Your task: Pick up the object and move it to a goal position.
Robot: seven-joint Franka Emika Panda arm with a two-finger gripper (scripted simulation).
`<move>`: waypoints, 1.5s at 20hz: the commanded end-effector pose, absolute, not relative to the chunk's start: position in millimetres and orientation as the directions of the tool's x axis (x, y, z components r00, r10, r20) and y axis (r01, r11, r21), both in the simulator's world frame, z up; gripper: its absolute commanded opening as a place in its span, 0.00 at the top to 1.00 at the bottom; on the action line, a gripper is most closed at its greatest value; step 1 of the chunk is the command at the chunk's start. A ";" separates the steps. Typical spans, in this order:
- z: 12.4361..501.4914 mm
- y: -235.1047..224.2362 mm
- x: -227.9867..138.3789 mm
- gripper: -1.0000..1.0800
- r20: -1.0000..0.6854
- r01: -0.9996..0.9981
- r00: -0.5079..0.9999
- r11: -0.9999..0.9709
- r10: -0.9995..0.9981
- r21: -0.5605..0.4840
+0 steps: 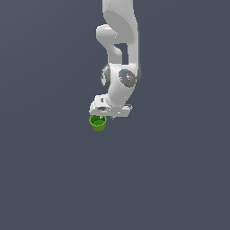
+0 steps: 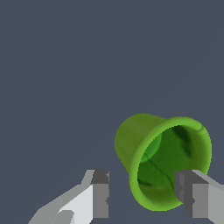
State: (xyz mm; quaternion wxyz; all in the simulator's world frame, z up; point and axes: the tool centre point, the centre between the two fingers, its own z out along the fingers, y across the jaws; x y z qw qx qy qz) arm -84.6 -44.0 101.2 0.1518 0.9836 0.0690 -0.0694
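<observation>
The object is a small bright green cup (image 2: 148,144) with a darker hollow. It is upright, so its mouth faces the wrist camera. My white gripper (image 2: 144,194) is open, with its jaws wide apart. One finger (image 2: 101,194) stands off the cup's outer wall with a gap. The other finger (image 2: 189,194) overlaps the cup's rim and mouth. In the exterior view the cup (image 1: 98,122) sits just under the gripper (image 1: 104,116), toward the exterior view's left of the hand. The fingertips are hard to make out there.
A plain dark grey-blue ground (image 1: 179,179) fills both views. The white arm (image 1: 120,54) comes down from the top of the exterior view. No goal marker shows.
</observation>
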 end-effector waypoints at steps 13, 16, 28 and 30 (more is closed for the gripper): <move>73.1 -53.5 -89.9 1.00 -0.159 0.159 0.980 -0.944 0.116 0.291; 73.1 -53.5 -89.9 1.00 -0.159 0.159 0.980 -0.944 0.116 0.291; 75.3 -51.0 -82.3 1.00 -0.163 0.188 0.976 -0.937 0.144 0.295; 76.5 -49.0 -76.8 1.00 -0.168 0.210 0.972 -0.931 0.165 0.297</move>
